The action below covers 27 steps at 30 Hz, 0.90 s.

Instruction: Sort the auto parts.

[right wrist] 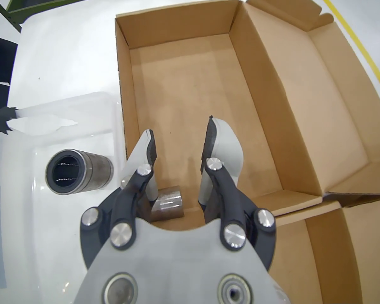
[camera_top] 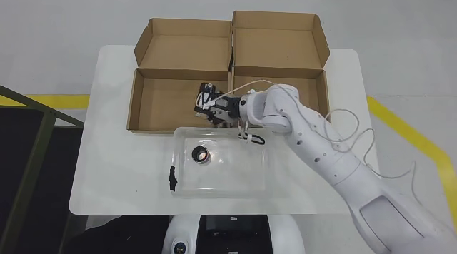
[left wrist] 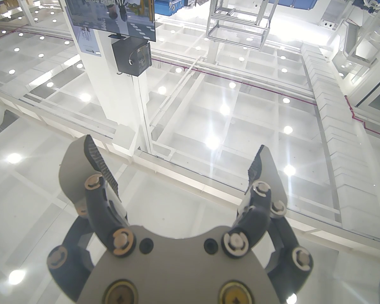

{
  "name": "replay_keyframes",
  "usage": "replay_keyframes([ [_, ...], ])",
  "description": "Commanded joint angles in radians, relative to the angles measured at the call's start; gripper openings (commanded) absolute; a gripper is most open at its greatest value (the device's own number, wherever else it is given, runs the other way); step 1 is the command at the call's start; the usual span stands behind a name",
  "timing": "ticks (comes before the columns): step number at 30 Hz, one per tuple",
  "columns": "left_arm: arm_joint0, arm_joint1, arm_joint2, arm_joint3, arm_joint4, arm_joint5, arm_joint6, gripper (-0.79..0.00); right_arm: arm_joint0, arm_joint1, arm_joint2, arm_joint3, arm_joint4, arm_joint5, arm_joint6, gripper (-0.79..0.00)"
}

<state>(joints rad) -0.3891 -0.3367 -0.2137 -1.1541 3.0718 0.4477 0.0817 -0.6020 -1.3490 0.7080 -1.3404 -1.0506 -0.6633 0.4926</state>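
My right gripper [camera_top: 208,100] [right wrist: 180,136] hangs open over the near right corner of the left cardboard box [camera_top: 161,104] [right wrist: 193,80]. Nothing is between its fingers. A short metal cylinder [right wrist: 169,202] lies on the box floor just under the gripper, by the near wall. A larger steel bearing sleeve [camera_top: 201,156] [right wrist: 77,175] stands on its end in the clear plastic bin [camera_top: 178,183] [right wrist: 66,112] in front of the box. In the left wrist view my left gripper [left wrist: 174,147] is open, empty and pointing up at the ceiling.
A second open cardboard box [camera_top: 285,83] [right wrist: 351,238] stands right beside the first, lids folded back. The white table [camera_top: 107,147] has bare room at its left and right. A black clip [camera_top: 172,177] sits on the bin's left rim.
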Motion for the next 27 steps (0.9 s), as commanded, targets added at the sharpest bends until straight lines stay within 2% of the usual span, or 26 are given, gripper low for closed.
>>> replay_keyframes([
  [1, 0.000, 0.000, 0.000, 0.000, 0.000, 0.000, 0.000, 0.000, -0.019, 0.007, 0.012, -0.051, -0.008, -0.009, 0.009, -0.486],
  [15, 0.000, 0.000, 0.000, 0.000, 0.000, 0.000, 0.000, 0.000, -0.224, 0.070, 0.107, -0.390, -0.102, -0.094, 0.086, -0.477],
  [24, 0.000, 0.000, 0.000, 0.000, 0.000, 0.000, 0.000, 0.000, -0.300, 0.088, 0.099, -0.453, -0.172, -0.155, 0.081, -0.465],
  [27, 0.000, 0.000, 0.000, 0.000, 0.000, 0.000, 0.000, 0.000, -0.314, 0.089, 0.084, -0.442, -0.190, -0.162, 0.072, -0.437],
])
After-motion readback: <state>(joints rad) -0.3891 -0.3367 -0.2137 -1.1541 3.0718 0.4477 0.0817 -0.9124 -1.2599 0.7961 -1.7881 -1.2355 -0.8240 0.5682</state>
